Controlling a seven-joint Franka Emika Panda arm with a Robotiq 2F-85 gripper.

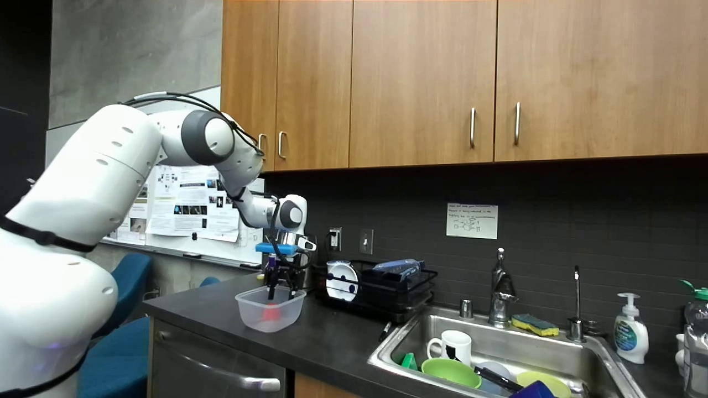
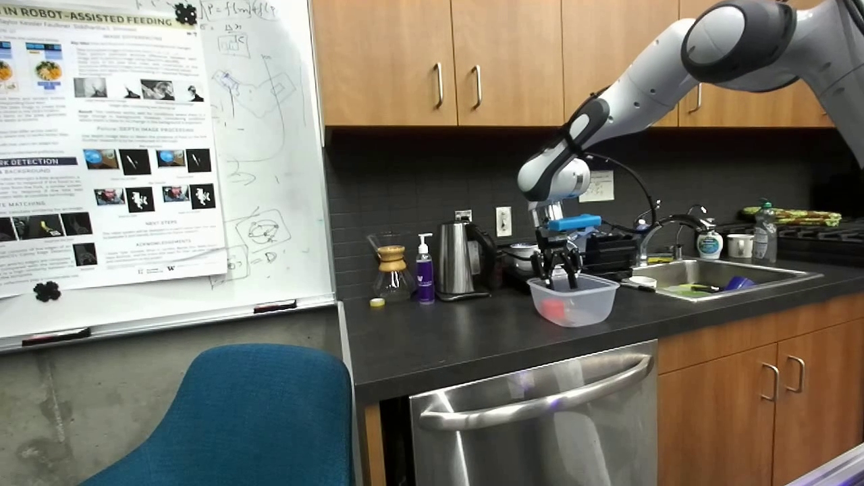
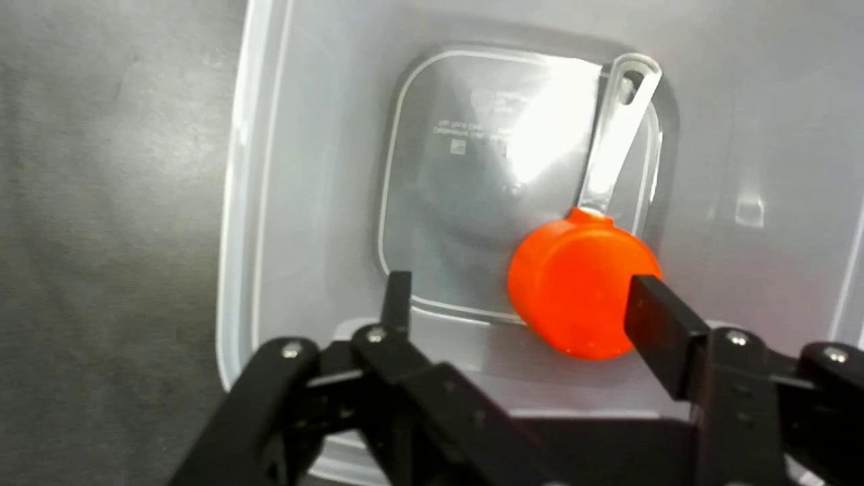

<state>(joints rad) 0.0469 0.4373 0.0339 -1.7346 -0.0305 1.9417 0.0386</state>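
In the wrist view, the gripper (image 3: 521, 287) is over a clear plastic container (image 3: 233, 202), its jaws spread apart, with an orange measuring cup (image 3: 580, 290) showing between the fingertips. One finger (image 3: 665, 331) overlaps the cup's edge here; whether the two touch cannot be told. The cup lies at the bottom of the container, its pale handle (image 3: 617, 135) pointing toward the top of the view. In an exterior view, the container stands on the dark counter (image 1: 343, 342) near a black dish rack (image 1: 381, 290) with a blue bottle (image 1: 398, 267) on it. Farther along, a steel sink (image 1: 517, 345) holds a white mug (image 1: 456, 347) and a green bowl (image 1: 451, 371), and a sponge (image 1: 534, 325) rests beside the faucet (image 1: 499, 296). In an exterior view, the fingers point down into the container and the cup's color shows through its wall; a metal kettle (image 2: 455, 260), a purple pump bottle (image 2: 424, 275) and a glass coffee maker (image 2: 393, 280) stand near the back wall, with a blue chair (image 2: 250, 412) in the foreground.
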